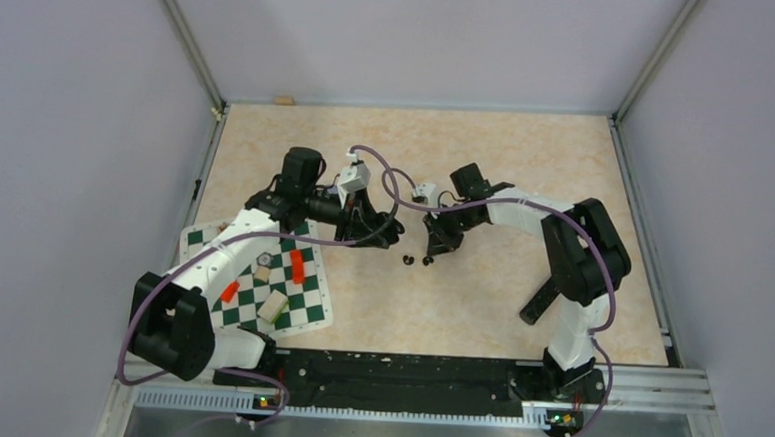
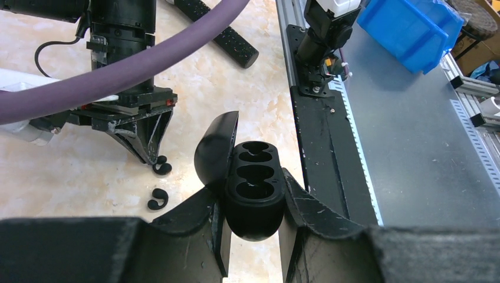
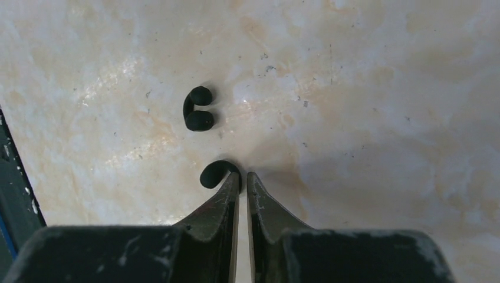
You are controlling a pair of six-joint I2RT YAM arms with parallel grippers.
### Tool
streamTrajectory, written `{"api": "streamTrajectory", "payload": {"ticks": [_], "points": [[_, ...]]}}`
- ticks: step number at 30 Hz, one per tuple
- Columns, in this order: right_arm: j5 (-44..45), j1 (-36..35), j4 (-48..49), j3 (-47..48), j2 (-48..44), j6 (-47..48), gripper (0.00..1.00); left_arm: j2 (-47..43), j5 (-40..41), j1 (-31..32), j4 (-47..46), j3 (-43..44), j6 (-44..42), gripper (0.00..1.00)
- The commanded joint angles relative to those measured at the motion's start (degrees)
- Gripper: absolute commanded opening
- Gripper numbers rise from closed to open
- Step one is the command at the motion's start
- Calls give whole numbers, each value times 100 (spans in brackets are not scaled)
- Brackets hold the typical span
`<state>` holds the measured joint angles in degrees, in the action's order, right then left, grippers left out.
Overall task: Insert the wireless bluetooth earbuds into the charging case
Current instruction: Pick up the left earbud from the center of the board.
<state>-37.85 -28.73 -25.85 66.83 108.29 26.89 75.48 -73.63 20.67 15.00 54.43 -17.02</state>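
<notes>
Left gripper (image 2: 253, 191) clamped on glossy black oval charging case (image 2: 255, 171), lid open, sockets up to receive; right gripper (image 3: 243, 177) nearly together at small black hooked earbud (image 3: 213, 175) on beige marbled worktop (image 3: 354, 88), pinch unconfirmed; second earbud (image 3: 197, 109) just beyond

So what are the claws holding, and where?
The left claw squeezes the open black case by its rounded sides. The right claw is nearly closed at the thin hook of one earbud; whether it pinches it can't be told.

Robot lab: walled cell (image 1: 69, 112), alu rail (image 1: 403, 412), blue parts bin (image 2: 407, 26).
</notes>
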Motion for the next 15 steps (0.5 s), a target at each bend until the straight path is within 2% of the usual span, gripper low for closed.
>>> {"api": "streamTrajectory", "payload": {"ticks": [1, 4, 8, 11, 15], "points": [[-433, -85, 98, 218, -271, 64, 11, -205, -204, -20, -258, 135, 77, 0], [-708, -99, 451, 80, -471, -136, 12, -257, -207, -25, -223, 182, 84, 0], [-1115, -208, 780, -104, -709, -268, 19, -338, -163, -60, -26, 283, -60, 0], [-1446, -281, 753, -89, -672, -369, 27, -387, -161, -94, -7, 300, -65, 0], [-1423, -379, 633, -42, -468, -348, 39, -379, -114, -109, 59, 349, -98, 0]]}}
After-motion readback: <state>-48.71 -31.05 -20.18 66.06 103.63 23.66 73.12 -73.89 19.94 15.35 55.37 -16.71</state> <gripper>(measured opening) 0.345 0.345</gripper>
